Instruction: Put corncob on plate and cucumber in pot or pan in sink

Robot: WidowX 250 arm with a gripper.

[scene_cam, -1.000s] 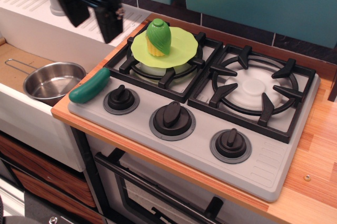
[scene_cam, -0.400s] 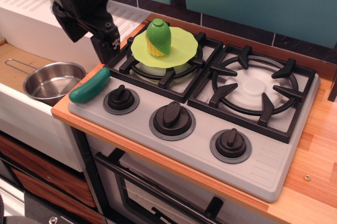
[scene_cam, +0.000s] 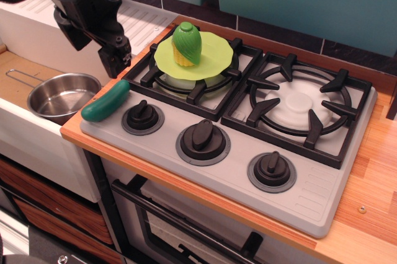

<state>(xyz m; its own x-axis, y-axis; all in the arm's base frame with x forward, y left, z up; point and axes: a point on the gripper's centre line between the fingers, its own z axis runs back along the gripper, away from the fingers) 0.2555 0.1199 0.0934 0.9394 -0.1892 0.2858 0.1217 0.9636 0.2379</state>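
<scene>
The sink (scene_cam: 25, 100) holds the pan (scene_cam: 62, 95); on the stove (scene_cam: 322, 183) the plate (scene_cam: 214, 59) already carries the corncob (scene_cam: 186, 44), so the cucumber step is in hand. The gripper (scene_cam: 111, 59) hangs just above the cucumber (scene_cam: 105, 101) at the stove's corner, gripping nothing; how wide it gapes I cannot tell; next it must drop and straddle it.

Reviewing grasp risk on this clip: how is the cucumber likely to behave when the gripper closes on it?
The cucumber looks smooth, glossy and rounded, so it may slip or roll. It lies at the stove's left edge, so a nudge could tip it off. It looks like rigid, light plastic.
</scene>
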